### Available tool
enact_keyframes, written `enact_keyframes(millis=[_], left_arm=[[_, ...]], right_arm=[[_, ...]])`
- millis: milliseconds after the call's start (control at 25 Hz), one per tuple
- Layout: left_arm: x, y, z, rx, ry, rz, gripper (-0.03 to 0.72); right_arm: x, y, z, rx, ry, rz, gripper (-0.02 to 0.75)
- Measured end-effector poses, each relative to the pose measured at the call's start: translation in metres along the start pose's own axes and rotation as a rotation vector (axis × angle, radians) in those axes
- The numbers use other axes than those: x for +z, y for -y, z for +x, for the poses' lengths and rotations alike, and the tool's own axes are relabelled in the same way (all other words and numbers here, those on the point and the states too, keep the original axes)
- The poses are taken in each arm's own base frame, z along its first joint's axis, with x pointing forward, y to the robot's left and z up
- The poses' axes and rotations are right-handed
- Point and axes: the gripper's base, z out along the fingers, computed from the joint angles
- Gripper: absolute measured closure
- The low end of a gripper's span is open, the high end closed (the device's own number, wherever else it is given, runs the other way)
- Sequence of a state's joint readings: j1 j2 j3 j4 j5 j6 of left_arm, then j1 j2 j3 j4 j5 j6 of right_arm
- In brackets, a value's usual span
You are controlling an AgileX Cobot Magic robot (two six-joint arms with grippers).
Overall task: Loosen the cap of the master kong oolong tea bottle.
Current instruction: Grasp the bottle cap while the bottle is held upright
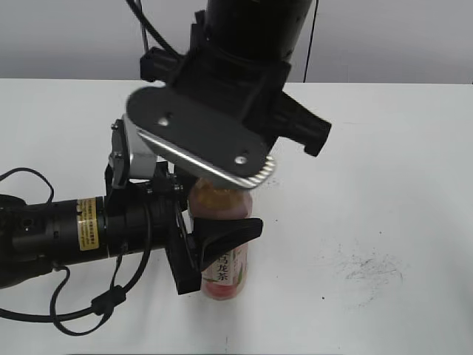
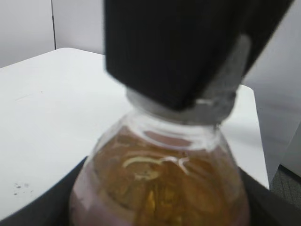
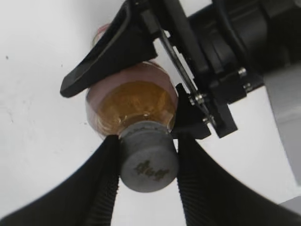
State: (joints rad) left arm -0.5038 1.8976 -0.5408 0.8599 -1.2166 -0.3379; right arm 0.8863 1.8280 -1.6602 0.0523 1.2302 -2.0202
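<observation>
The master kong oolong tea bottle point(image 1: 225, 270) stands upright on the white table, amber tea inside and a pink label low on its body. My left gripper point(image 1: 214, 248) is shut on the bottle's body from the left side. In the left wrist view the bottle's shoulder point(image 2: 160, 183) fills the frame between the jaws point(image 2: 160, 207). My right gripper point(image 3: 146, 162) comes down from above and is shut on the grey cap point(image 3: 148, 157), whose dark logo faces the camera. In the exterior view the cap is hidden under the right gripper point(image 1: 222, 181).
The white table point(image 1: 384, 185) spreads around the bottle, with faint dark scuff marks point(image 1: 369, 266) at the right. Black cables point(image 1: 74, 318) from the left arm lie at the front left. A grey wall runs behind the table.
</observation>
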Motion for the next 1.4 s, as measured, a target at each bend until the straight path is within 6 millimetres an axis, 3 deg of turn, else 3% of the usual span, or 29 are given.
enact_keyframes(millis=[200,280,560,720,920,1240,1400], left_arm=[[0.0,-0.0001,0.0,-0.003,0.0,-0.001,0.244],[0.0,-0.0001,0.0,-0.003,0.0,-0.001,0.244],[0.0,-0.0001,0.0,-0.003,0.0,-0.001,0.244],[0.0,-0.0001,0.0,-0.003,0.0,-0.001,0.244],[0.0,-0.0001,0.0,-0.003,0.0,-0.001,0.244],[0.0,-0.0003,-0.0001,-0.007,0.001,-0.003,0.244],[0.0,-0.0004,-0.0001,-0.009,0.001,-0.004,0.244]], right_arm=[[0.0,0.0002,0.0009,0.49,-0.009,0.005,0.228],[0.0,0.0002,0.001,0.703,-0.01,0.006,0.179],[0.0,-0.0001,0.0016,1.488,-0.015,0.012,0.169],[-0.0001,-0.0012,0.0038,1.77,-0.041,0.028,0.188],[-0.0001,-0.0014,0.0043,1.863,-0.047,0.033,0.237],[0.0004,-0.0006,0.0028,1.864,-0.046,0.032,0.367],[0.0067,0.0002,0.0035,1.847,-0.055,0.016,0.396]])
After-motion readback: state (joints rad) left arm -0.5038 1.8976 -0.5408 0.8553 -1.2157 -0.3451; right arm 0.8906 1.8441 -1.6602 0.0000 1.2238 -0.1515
